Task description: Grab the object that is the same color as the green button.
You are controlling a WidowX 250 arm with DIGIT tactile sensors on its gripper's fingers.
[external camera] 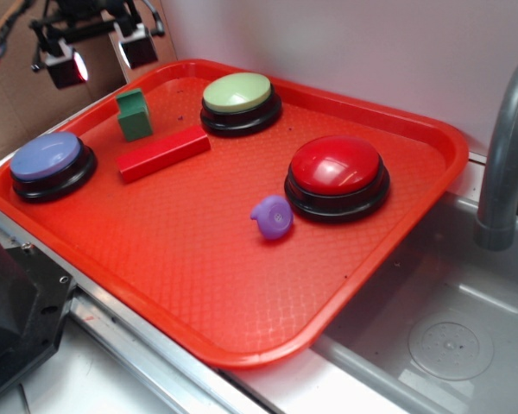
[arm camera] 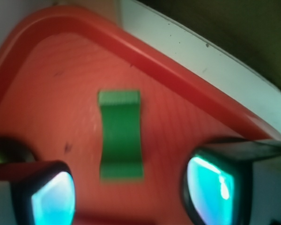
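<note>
The small dark-green block (external camera: pixel 134 115) stands on the red tray (external camera: pixel 190 276) near its far left corner, just left of the pale yellow-green dome button (external camera: pixel 238 95). In the wrist view the green block (arm camera: pixel 121 136) lies straight below, between and a little ahead of the two fingers. My gripper (external camera: pixel 102 53) hangs open and empty above the tray's far left corner, up and left of the block. In the wrist view the gripper (arm camera: pixel 131 197) shows both pads glowing cyan, wide apart, nothing between them.
A long red block (external camera: pixel 162 153) lies just in front of the green block. A blue-purple button (external camera: pixel 50 162) is at the left, a red button (external camera: pixel 337 171) at the right, a small purple piece (external camera: pixel 273 216) near it. A sink basin (external camera: pixel 449 345) and grey faucet (external camera: pixel 506 147) are at the right.
</note>
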